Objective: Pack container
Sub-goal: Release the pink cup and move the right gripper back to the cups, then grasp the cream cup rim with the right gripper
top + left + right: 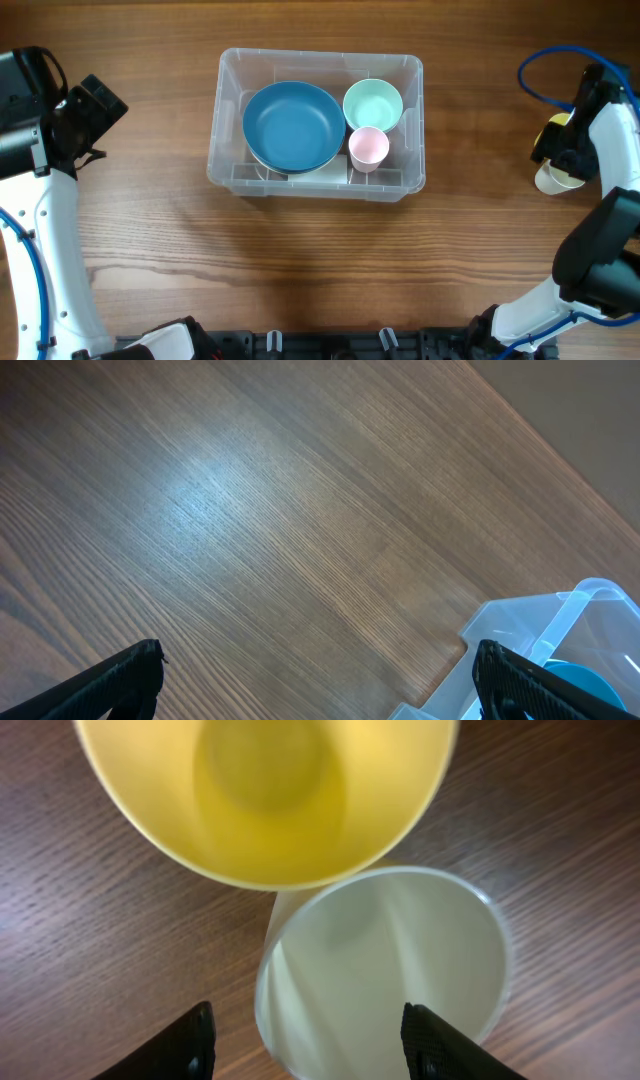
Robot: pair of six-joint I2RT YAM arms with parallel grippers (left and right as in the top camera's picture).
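The clear container (414, 120) stands at mid-table and holds a blue bowl (293, 125), a mint cup (372, 104) and a pink cup (368, 147). At the far right, my right gripper (568, 158) hangs over a cream cup (553, 180) that stands beside a yellow cup (554, 124). In the right wrist view the gripper (310, 1045) is open over the cream cup (390, 970). One finger is outside the rim with a gap and the other is over the opening. The yellow cup (265, 790) sits just beyond. My left gripper (105, 108) is wide open and empty, left of the container.
The left wrist view shows bare wood under the open gripper (320, 680), with the container's corner (560, 630) and a bit of the blue bowl (585, 685) at lower right. A blue cable (545, 75) loops near the right arm.
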